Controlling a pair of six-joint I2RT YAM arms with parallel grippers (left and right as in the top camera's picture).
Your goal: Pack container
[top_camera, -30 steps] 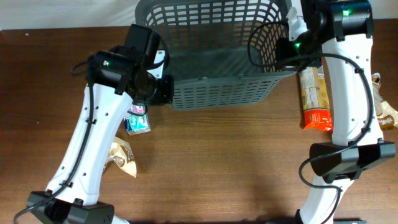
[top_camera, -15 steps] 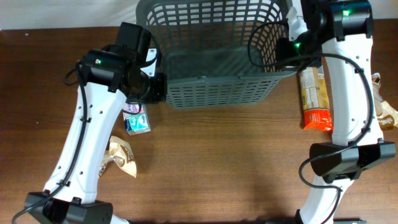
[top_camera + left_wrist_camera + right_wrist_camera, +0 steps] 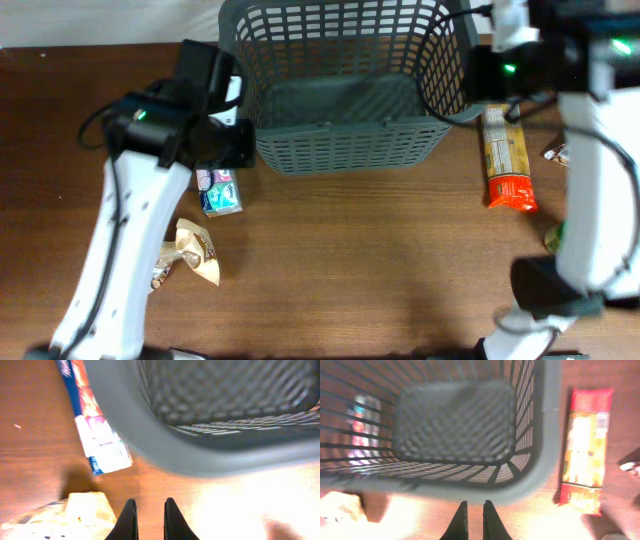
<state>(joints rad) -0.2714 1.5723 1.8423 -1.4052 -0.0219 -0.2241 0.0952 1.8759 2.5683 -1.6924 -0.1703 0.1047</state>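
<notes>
I saw the dark grey container (image 3: 345, 150) sitting at the far side of the table (image 3: 380, 270). My left end effector (image 3: 150, 504) hovered by its left corner, fingers nearly together, holding nothing. My right end effector (image 3: 475, 505), likewise closed, hung beside its right rim, near an orange packet (image 3: 505, 160).

Grey container (image 3: 340, 150) on brown table (image 3: 380, 260)

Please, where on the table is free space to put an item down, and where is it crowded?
The wide bare table in front of the container, between the tan wrapper and the long orange package, is free. The container's floor is also empty. Crowded: its left side, by the blue packet.
</notes>
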